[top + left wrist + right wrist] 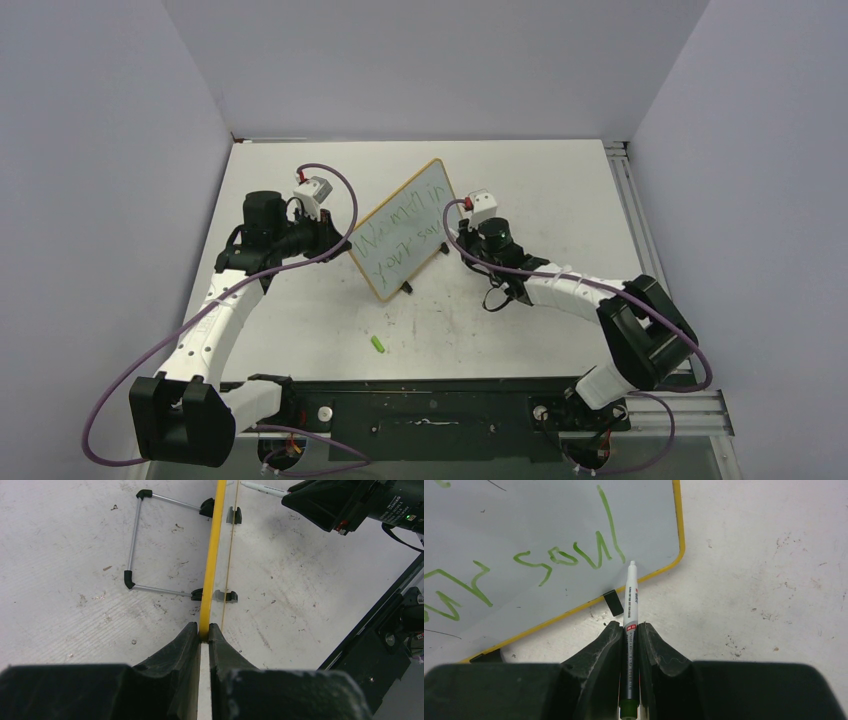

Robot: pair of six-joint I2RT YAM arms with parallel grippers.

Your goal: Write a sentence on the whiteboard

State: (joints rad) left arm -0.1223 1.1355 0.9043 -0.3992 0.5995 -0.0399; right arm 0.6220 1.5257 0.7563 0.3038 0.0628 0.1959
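Note:
The whiteboard [420, 205] stands tilted mid-table on its wire stand [132, 545]. The sentence [398, 237] is green handwriting in two lines; its last word reads "soul" in the right wrist view [569, 557]. My left gripper [204, 631] is shut on the board's yellow frame edge [213, 550] at the board's left side [343, 240]. My right gripper [629, 626] is shut on a white marker [631, 597] to the board's right [452, 238]. The marker's tip is at the board's surface just past "soul", near the lower right corner; I cannot tell whether it touches.
A small green marker cap [378, 344] lies on the table in front of the board. Black clip feet [614, 602] hold the board's lower edge. A metal rail [622, 190] runs along the table's right side. Grey walls enclose the table.

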